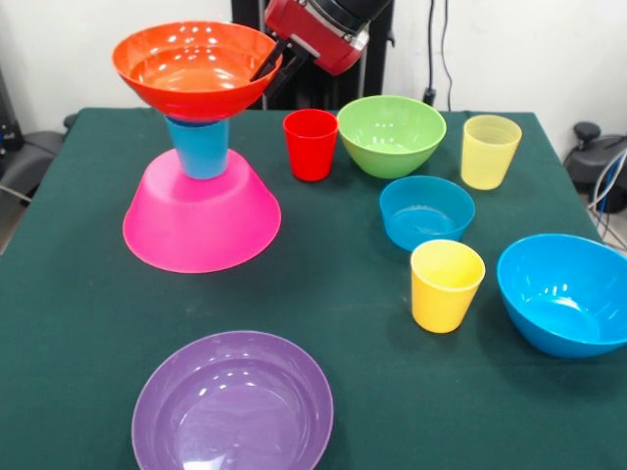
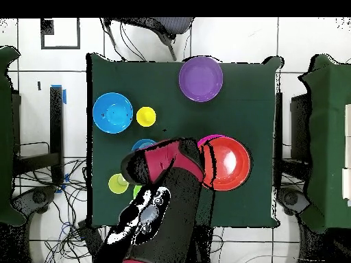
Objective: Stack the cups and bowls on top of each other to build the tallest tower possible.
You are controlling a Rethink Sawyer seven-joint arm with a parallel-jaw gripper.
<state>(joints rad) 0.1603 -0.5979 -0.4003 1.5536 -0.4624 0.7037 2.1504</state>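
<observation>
at the upper left of the front view we see the gripper point(image 1: 271, 67) reaching down from the red arm point(image 1: 318, 34) onto the right rim of the orange bowl point(image 1: 196, 69). one dark finger lies inside the bowl against its wall, another runs down outside it, so the fingers look clamped on the rim.

that orange bowl is held upright just over the tower: under it stands the blue cup point(image 1: 199, 149), and under that the pink bowl point(image 1: 201, 217), upside down on the green table point(image 1: 78, 323).

to the right of the tower, in the upper middle, the red cup point(image 1: 311, 144) stands just beside the green bowl point(image 1: 391, 134), with the pale yellow cup point(image 1: 489, 151) further right. below them sit the small blue bowl point(image 1: 425, 211), the yellow cup point(image 1: 446, 284) and, at the right edge, a larger blue bowl point(image 1: 568, 292). the purple bowl point(image 1: 232, 401) lies at the bottom centre, well apart from the gripper.

in the overhead view the arm point(image 2: 164, 198) covers the middle; the orange bowl point(image 2: 226, 163) shows at centre right, the purple bowl point(image 2: 201, 79) above it.
</observation>
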